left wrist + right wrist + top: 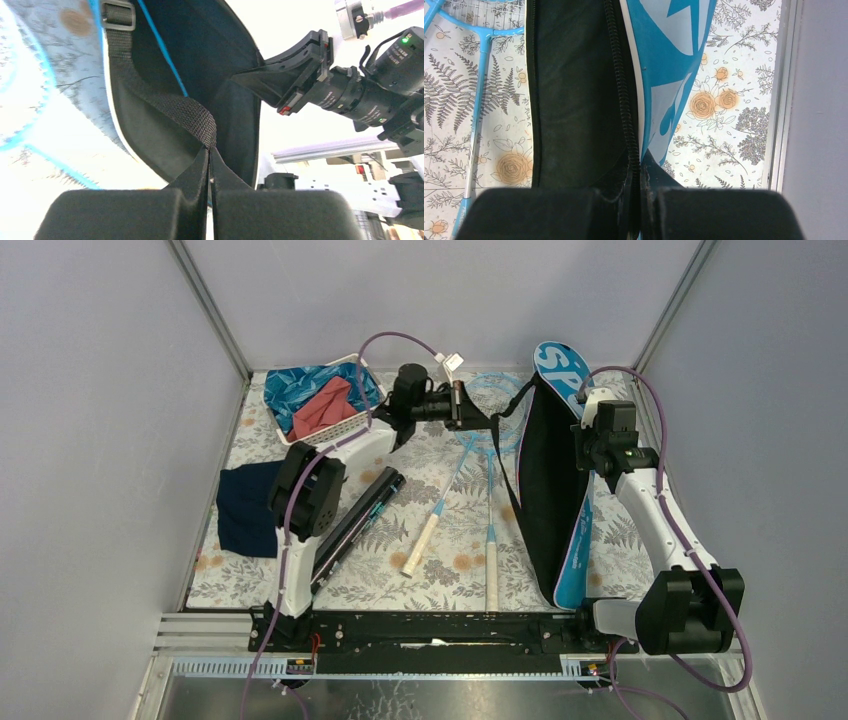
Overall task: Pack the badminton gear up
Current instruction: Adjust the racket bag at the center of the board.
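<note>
Top external view shows the whole layout: the blue racket bag point(545, 490) stands on edge at the right of the table point(450, 585), its black inside gaping toward the centre. Just left of it the two light-blue rackets point(425, 540) lie flat with their white handles toward the arms. The long black tube point(360, 515) rests beside the left arm, and a white basket point(320, 400) and a navy cloth point(245, 505) sit at the far left. The left arm reaches up and across to the far middle, its wrist turned right. The right arm rises from its base and bends in over the bag's upper edge. The left wrist view shows that the left end effector point(209, 150) has its fingers pressed together on the bag's black webbing strap point(165, 105). That view also catches the right end effector point(272, 75) on the bag's rim. The right wrist view adds that those fingers are pinched on the rim at the zipper point(621, 90), with a racket frame lying on the floral table at the left.
</note>
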Motion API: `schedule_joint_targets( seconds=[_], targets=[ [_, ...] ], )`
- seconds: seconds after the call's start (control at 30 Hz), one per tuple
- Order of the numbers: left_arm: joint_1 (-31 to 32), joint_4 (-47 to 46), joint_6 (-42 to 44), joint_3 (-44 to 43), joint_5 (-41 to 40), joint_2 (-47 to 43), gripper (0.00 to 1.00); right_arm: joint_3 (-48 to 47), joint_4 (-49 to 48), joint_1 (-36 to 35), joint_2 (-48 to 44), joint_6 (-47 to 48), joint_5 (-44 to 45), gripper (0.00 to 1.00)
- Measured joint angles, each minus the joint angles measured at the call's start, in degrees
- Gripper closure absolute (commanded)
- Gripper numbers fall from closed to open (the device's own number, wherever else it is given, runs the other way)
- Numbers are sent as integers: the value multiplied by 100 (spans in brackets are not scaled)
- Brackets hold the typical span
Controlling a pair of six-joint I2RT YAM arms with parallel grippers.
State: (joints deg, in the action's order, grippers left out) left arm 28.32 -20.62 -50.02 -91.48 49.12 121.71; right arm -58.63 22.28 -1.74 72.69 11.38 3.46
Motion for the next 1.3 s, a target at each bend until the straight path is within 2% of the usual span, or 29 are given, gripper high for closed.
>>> schedule_joint_targets(
  seconds=[0.27,0.73,0.83,0.93,1.07,1.3],
  targets=[
    [-247,1292,1141,24,-243,-81,100,-133,85,4,0,61,-118,100],
    [177,2420,2258,-256,-597,422,99,-479,151,4,-2,-57,-492,100],
    [284,2549,2339,-295,-669,450,87,-590,138,4,-7,-122,-437,100],
    [337,2618,2444,-348,-745,455,69,-688,103,4,-26,-186,-372,100],
    [334,2739,2570,-391,-855,455,51,-811,96,4,-46,-254,-313,100],
    [337,2844,2771,-529,-1008,404,36,-1078,133,4,-74,-341,-306,100]
  ],
)
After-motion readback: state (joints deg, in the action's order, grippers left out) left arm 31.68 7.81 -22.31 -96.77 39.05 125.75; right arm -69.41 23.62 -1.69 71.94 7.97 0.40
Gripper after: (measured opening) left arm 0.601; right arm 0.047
